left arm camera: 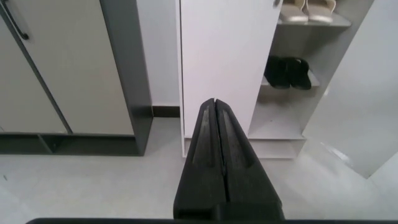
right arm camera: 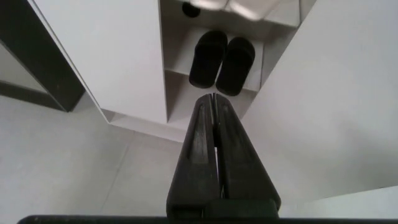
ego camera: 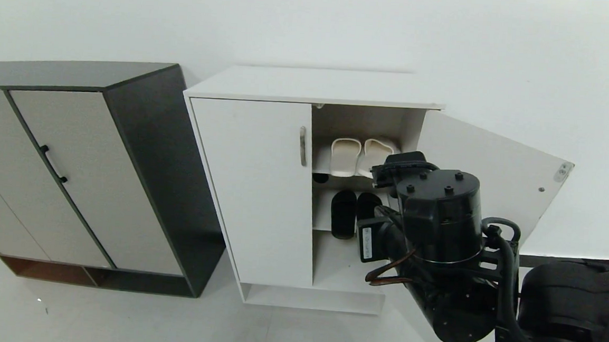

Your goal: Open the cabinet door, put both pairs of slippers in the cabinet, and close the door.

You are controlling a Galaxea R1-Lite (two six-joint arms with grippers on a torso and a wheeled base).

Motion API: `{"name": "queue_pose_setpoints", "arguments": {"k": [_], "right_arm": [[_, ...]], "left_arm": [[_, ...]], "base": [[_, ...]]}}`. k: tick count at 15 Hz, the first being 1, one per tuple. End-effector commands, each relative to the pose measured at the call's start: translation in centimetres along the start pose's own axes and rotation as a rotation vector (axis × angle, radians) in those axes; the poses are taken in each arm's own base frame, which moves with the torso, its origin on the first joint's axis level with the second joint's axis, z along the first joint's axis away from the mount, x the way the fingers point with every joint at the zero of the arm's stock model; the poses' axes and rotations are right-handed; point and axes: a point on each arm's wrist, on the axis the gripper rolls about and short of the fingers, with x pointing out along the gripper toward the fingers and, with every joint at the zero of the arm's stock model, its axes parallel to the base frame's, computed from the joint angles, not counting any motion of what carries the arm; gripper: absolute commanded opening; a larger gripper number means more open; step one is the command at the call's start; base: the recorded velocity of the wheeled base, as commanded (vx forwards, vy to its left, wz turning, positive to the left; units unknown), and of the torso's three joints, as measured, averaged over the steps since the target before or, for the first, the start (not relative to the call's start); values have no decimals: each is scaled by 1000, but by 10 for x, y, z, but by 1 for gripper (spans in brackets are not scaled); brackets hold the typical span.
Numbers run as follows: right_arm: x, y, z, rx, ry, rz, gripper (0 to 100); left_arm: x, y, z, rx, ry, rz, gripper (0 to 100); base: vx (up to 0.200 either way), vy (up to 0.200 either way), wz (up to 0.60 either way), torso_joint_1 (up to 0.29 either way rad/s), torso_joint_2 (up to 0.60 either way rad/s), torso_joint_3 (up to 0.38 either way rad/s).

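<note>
From the head view, the white cabinet [ego camera: 250,189] had its right door [ego camera: 484,166] swung open, and inside it the white slippers [ego camera: 361,156] lay one shelf above the black slippers [ego camera: 352,211]. In the left wrist view, the left end effector [left arm camera: 214,102] was closed and empty. In the right wrist view, the right end effector [right arm camera: 214,96] was closed and empty, pointing toward the black slippers.

The head camera looks forward and down, from well back, at the white two-door wooden cabinet [ego camera: 253,189] against the far wall [ego camera: 450,37]. Both wrist cameras face its open right half, the right one nearer. All three share the black slippers [ego camera: 343,213].
</note>
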Motion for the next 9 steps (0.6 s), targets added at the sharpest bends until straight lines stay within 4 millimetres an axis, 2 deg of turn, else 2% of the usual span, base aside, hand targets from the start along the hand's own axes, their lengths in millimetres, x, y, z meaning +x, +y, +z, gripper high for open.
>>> {"name": "queue_pose_setpoints", "arguments": {"k": [1, 9], "right_arm": [[0, 0, 0, 0, 0, 0, 0], [0, 0, 0, 1, -1, 1, 0]], "left_arm": [[0, 0, 0, 1, 1, 1, 0], [0, 0, 0, 1, 1, 0, 0]], "base": [[0, 0, 0, 154, -476, -330], [0, 0, 0, 184, -492, -317]]}}
